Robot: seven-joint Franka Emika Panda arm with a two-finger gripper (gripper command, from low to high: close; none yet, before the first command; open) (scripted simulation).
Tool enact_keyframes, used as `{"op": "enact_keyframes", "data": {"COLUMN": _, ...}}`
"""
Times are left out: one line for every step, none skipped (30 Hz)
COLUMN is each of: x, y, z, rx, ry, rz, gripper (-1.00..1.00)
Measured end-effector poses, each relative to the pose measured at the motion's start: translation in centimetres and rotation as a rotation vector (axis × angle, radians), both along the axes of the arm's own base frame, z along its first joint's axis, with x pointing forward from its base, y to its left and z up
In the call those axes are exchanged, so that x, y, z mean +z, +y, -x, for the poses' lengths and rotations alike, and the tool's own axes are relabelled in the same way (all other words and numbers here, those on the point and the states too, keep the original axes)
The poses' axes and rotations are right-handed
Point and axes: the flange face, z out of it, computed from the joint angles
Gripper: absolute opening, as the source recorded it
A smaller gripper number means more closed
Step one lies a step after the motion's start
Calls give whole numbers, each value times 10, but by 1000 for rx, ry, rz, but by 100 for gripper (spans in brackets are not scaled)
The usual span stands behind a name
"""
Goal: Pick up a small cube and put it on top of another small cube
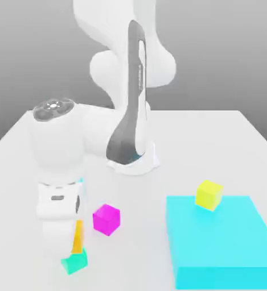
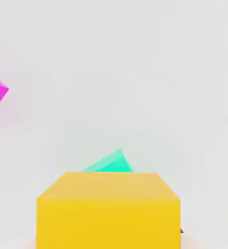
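This is a simulated robot test scene, more like a bare lab setup than a home or shop. A smooth, glossy white robot arm with dark grey trim (image 1: 127, 96) stands on a plain pale grey desk (image 1: 181, 148). A plain yellow cube (image 1: 209, 195) rests on a large flat cyan block (image 1: 221, 233), and a plain magenta cube (image 1: 106, 219) lies nearby, against a grey gradient backdrop (image 1: 215, 51).

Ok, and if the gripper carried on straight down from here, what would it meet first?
Most likely the teal-green cube: it shows just below the orange cube at the gripper. Whether a gap remains between the cubes, I can't tell.
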Motion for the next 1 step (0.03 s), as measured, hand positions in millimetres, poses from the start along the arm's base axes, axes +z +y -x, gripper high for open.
{"op": "enact_keyframes", "data": {"x": 0, "y": 0, "z": 0, "rx": 0, "ry": 0, "rz": 0, "gripper": 100}}
